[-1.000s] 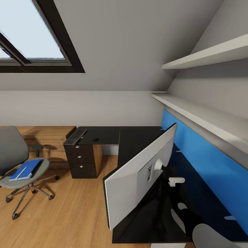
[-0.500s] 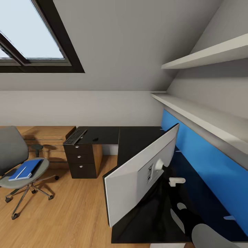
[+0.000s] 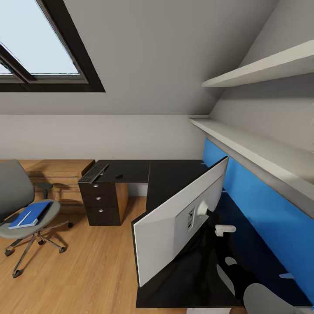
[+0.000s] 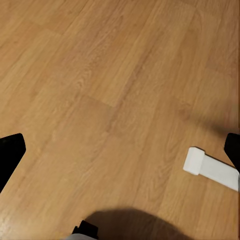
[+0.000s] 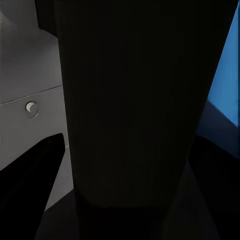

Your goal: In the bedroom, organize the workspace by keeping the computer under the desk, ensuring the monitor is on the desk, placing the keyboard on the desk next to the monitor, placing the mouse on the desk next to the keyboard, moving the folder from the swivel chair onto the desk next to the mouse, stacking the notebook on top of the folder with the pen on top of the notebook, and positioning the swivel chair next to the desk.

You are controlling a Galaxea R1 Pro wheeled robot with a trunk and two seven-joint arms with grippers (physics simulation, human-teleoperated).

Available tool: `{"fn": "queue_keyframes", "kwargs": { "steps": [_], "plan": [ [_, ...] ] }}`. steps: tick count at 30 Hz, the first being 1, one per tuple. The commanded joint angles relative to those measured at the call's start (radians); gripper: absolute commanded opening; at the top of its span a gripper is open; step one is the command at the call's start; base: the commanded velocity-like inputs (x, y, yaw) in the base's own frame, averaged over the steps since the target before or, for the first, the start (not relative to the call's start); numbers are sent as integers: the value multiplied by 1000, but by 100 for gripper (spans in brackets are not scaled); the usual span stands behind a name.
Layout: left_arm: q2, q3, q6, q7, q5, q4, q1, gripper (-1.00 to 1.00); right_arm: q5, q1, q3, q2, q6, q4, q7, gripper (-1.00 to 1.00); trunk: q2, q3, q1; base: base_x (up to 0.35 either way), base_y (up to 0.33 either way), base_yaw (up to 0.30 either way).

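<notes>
Sloped grey attic walls frame the L-shaped black surface, where the wide monitor stands angled, likely top-heavy and best held by its dark stand, which the right fingers flank, grip unclear; left fingers look open.

- Head view: high, looking down across the L-shaped black-topped desk.
- Left wrist view: faces the light wood floor, near.
- Right wrist view: pressed close to the white-backed wide monitor, shared with head view.
</notes>
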Motion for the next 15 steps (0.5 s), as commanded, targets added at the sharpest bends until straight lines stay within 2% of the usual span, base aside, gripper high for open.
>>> {"fn": "queue_keyframes", "kwargs": {
  "steps": [1, 15],
  "plan": [
    [0, 1, -2, -7, 7, 1, -1, 100, -27, -1, 21, -2, -6, 3, -6, -100, -2, -2, 1, 0, -88, 0],
    [0, 1, -2, -7, 7, 1, -1, 100, -27, -1, 20, -2, -6, 3, -6, -100, -2, -2, 1, 0, -17, 0]
  ]
}}
